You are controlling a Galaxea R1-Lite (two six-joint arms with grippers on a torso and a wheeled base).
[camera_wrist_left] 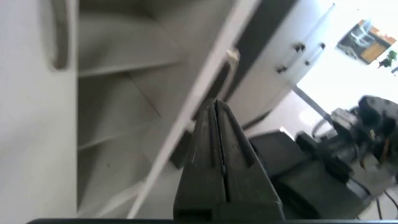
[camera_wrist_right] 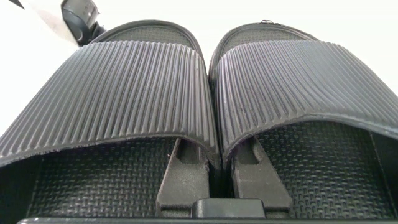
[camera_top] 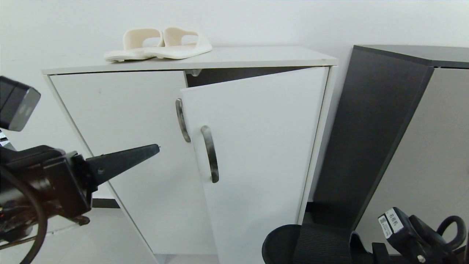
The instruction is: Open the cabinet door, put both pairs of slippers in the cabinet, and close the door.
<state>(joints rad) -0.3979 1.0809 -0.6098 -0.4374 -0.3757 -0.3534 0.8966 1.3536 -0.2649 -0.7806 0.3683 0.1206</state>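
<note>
A white two-door cabinet (camera_top: 110,121) stands ahead. Its right door (camera_top: 263,146) is ajar at the handle side, with a dark gap along its top, and its metal handle (camera_top: 210,154) points at me. A cream pair of slippers (camera_top: 159,46) lies on the cabinet top. My left gripper (camera_top: 155,148) is shut and empty, in front of the left door at handle height. In the left wrist view its fingers (camera_wrist_left: 216,124) press together before open shelves (camera_wrist_left: 124,62). My right gripper (camera_wrist_right: 214,155) is shut on the black pair of slippers (camera_top: 304,242), low in front of the right door, pinching their inner edges.
A dark cabinet (camera_top: 370,128) with a grey front stands close to the right of the white one. The left door's handle (camera_top: 181,120) sits just beside the ajar door's edge. Pale floor (camera_top: 110,238) lies at the lower left.
</note>
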